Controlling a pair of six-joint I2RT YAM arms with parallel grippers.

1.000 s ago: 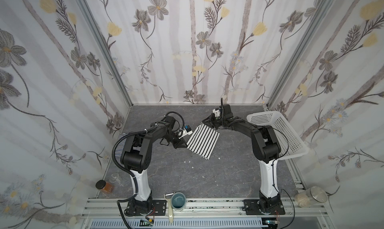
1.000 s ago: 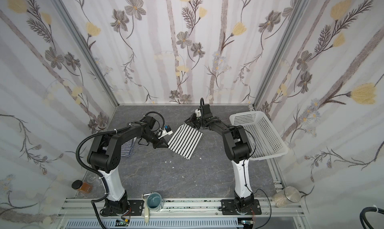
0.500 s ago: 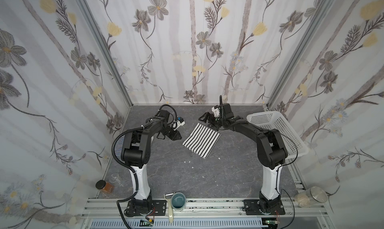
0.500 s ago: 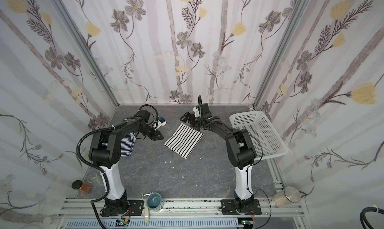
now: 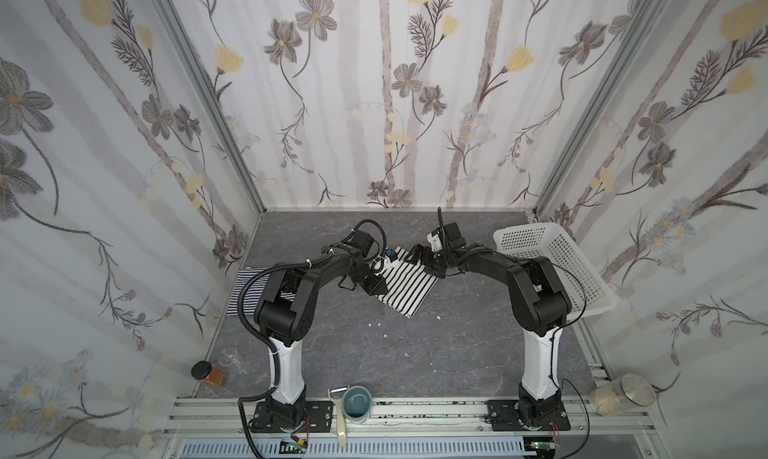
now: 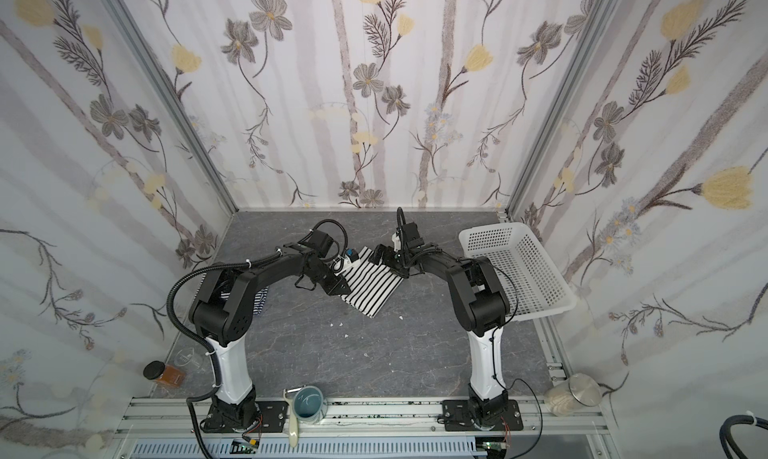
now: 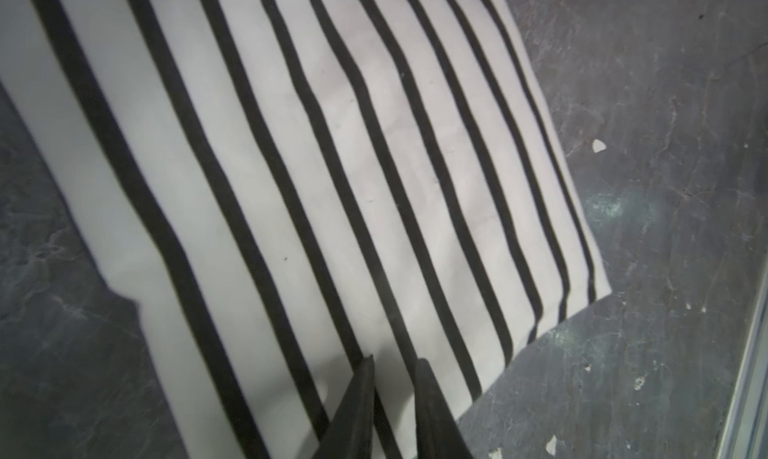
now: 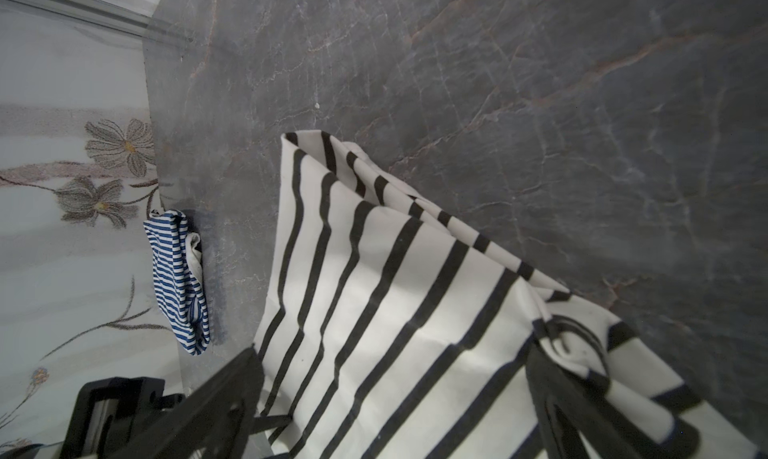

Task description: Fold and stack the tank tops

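Left wrist view: your L gripper (image 7: 392, 394) hovers w/ jaws a slit apart over the folded white black-striped knit tank top (image 7: 332, 166), flat on the grey table (image 7: 665, 186). R gripper (image 8: 395, 365) gapes wide astride it. Fine navy-striped tank top (image 5: 243, 290) lies by the left wall.

Black-striped white top (image 5: 409, 290) folded flat at centre; navy-striped top (image 5: 243, 294) folded, well apart at left.
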